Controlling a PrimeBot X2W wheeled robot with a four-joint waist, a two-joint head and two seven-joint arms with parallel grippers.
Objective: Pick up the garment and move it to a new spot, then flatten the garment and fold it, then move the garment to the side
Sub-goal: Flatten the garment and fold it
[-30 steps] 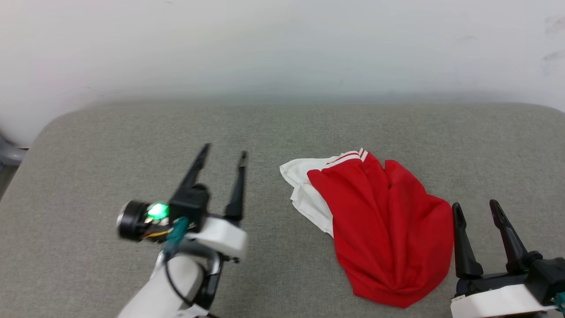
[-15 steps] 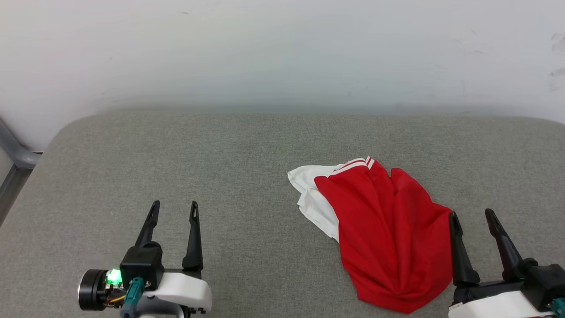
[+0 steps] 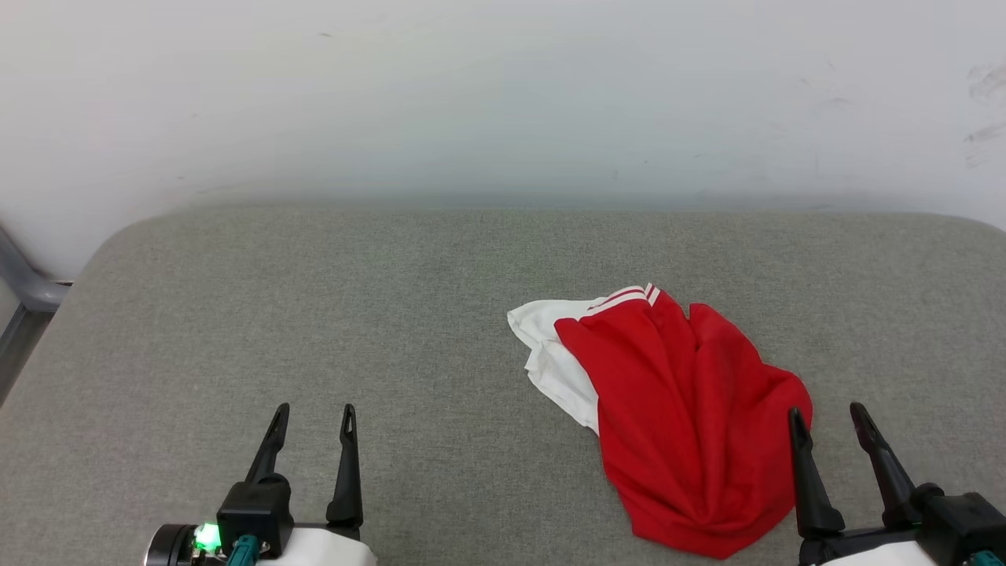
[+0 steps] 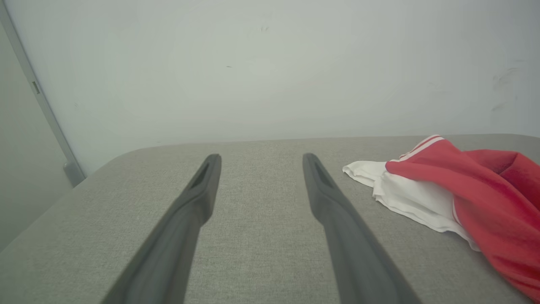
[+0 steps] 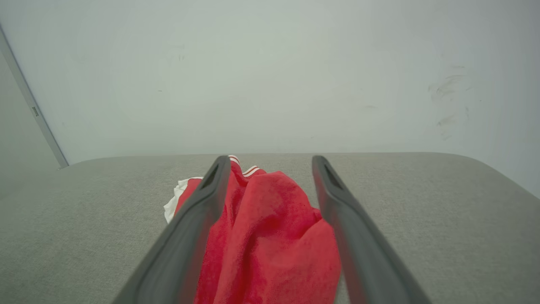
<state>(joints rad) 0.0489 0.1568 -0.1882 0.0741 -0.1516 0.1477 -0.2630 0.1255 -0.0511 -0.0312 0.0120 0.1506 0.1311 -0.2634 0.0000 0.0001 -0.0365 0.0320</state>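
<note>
shirt (image 3: 692,440) crumpled just beside right gripper (image 3: 826,410) | right: fingers spread, empty | left gripper (image 3: 315,409): spread, empty, well apart

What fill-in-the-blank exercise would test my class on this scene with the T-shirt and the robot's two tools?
1. The crumpled garment is mostly ____ in colour.
2. Of the left tool and the right tool, the garment lies closer to the ____ one.
3. Both tools are ____, holding nothing.
Missing words: red; right; open.
</note>
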